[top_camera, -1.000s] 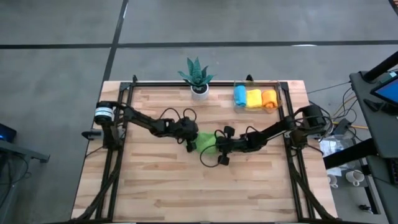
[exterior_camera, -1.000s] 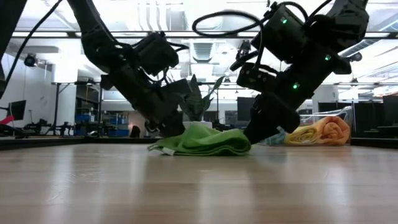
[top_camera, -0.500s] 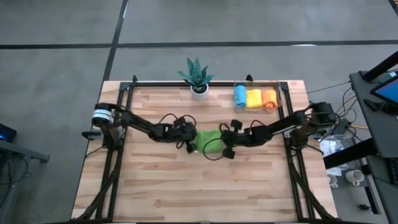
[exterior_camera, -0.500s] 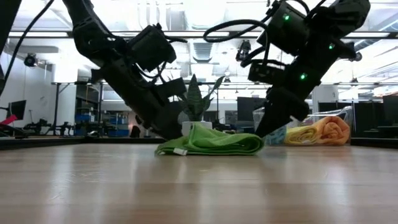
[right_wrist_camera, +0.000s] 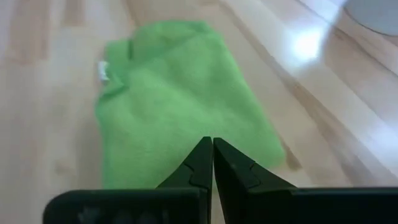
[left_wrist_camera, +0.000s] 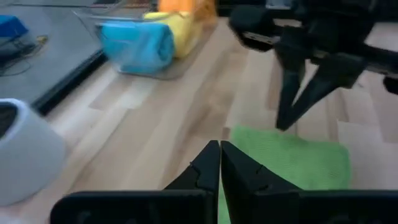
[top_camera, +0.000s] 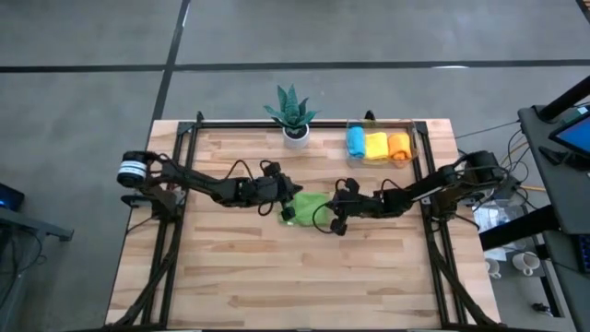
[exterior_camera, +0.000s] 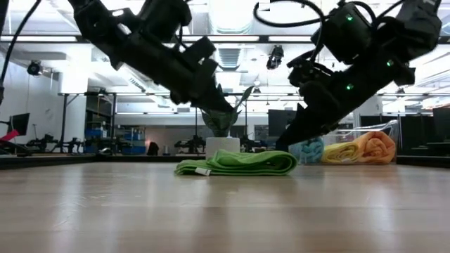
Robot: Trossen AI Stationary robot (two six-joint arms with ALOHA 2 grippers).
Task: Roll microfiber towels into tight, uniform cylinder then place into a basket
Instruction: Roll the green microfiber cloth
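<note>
The soft green microfiber towel (top_camera: 309,207) lies folded flat at mid-table, not yet rolled; the left gripper (top_camera: 288,197) hangs well above its one end, the right gripper (top_camera: 337,205) just above the other, both with fingers pressed together and holding nothing; a tight roll, I'd judge, needs both to catch one edge evenly; the clear plastic rectangular basket (top_camera: 412,140) with blue, yellow and orange rolls sits well apart; the spiky green potted plant (top_camera: 293,112) stands clear of the work.
</note>
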